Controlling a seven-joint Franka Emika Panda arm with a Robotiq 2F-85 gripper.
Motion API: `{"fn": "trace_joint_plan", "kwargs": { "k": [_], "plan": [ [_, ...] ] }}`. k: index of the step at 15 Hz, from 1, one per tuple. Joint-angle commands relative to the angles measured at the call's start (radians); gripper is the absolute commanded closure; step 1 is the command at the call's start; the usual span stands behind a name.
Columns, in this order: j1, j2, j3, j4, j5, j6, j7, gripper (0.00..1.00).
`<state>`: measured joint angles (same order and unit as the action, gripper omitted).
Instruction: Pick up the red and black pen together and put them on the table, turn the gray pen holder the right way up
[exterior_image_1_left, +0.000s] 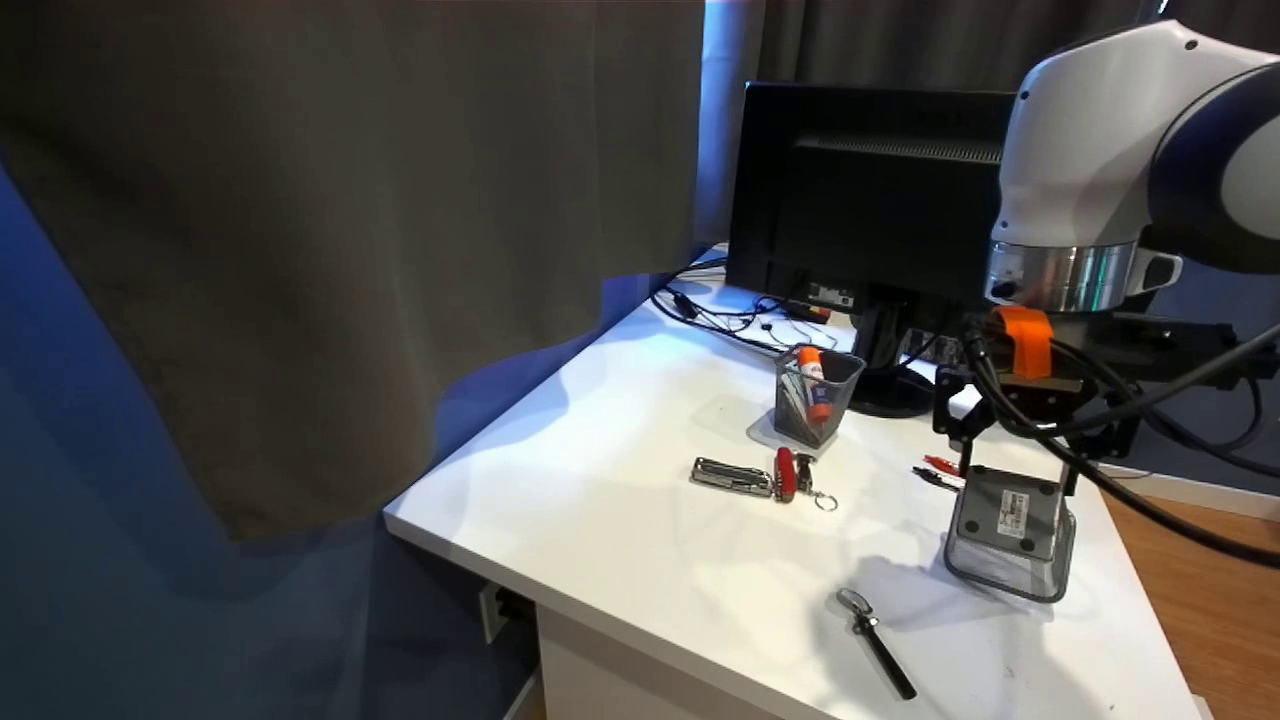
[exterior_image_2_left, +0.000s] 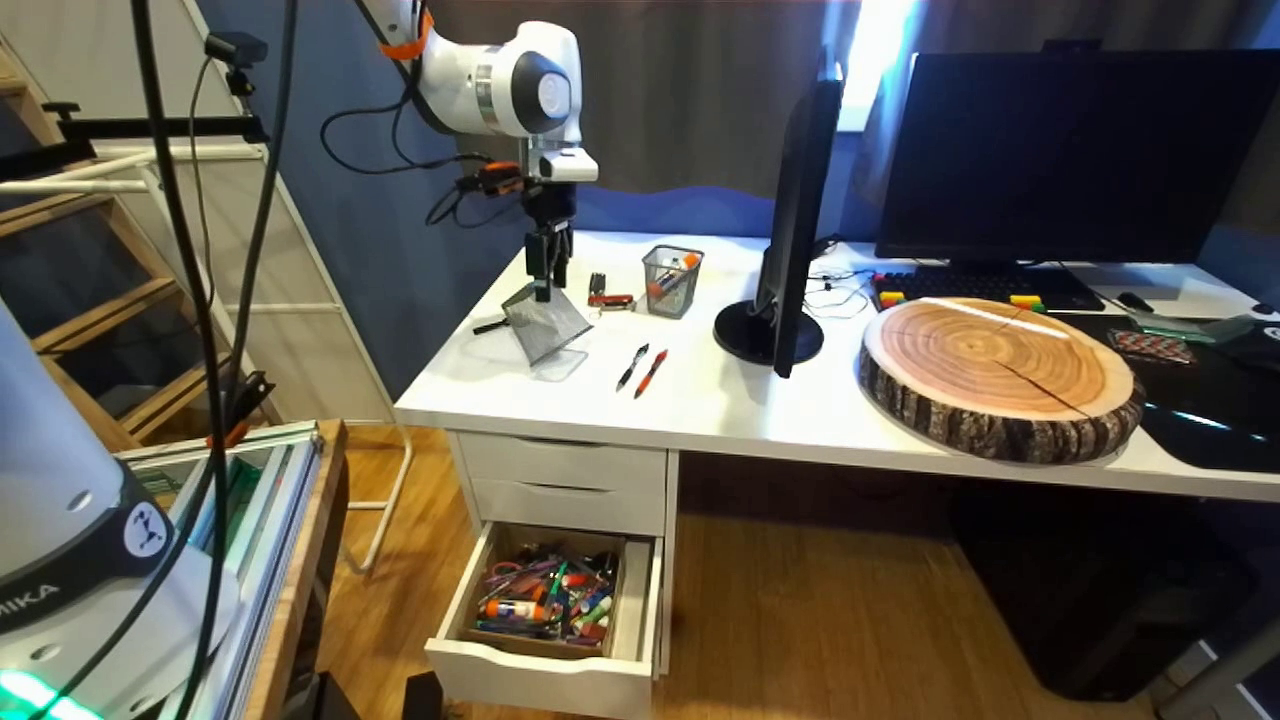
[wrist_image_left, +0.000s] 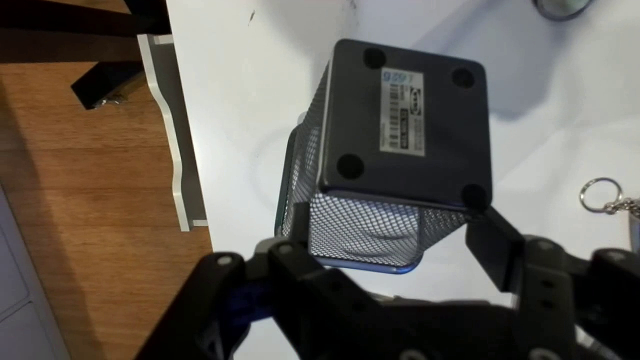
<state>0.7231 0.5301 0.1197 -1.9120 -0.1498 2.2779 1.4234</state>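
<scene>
The gray pen holder (exterior_image_1_left: 1015, 515) is a mesh cup, tipped over with its dark base (wrist_image_left: 407, 125) turned up and its rim low. My gripper (wrist_image_left: 390, 215) is shut on it, with a finger on either side near the base. In an exterior view the holder hangs tilted just over the tabletop; I cannot tell whether its lowest corner touches. The red pen (exterior_image_2_left: 650, 374) and the black pen (exterior_image_2_left: 632, 367) lie side by side on the table (exterior_image_2_left: 480, 385), apart from the holder. In the wrist view neither pen can be made out.
An upright mesh cup (exterior_image_1_left: 795, 420) holds an orange glue stick. Near it lie a metal multitool (exterior_image_1_left: 733, 477) and a red pocketknife (exterior_image_1_left: 785, 475). A black-handled tool (exterior_image_1_left: 885, 655) rests near the holder. A monitor (exterior_image_2_left: 803, 220) stands behind; below, a drawer (exterior_image_2_left: 540, 680) is pulled out.
</scene>
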Motion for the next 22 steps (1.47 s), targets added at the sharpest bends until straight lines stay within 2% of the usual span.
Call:
{"fn": "trace_joint_plan", "kwargs": {
  "k": [1,10,22],
  "plan": [
    [0.041,-0.032,-0.034,-0.03,-0.096,0.005,0.106,0.47],
    [0.079,-0.026,-0.047,-0.02,-0.229,-0.005,0.23,0.47],
    [0.087,0.017,-0.024,0.01,-0.224,-0.026,0.21,0.47]
  ]
}}
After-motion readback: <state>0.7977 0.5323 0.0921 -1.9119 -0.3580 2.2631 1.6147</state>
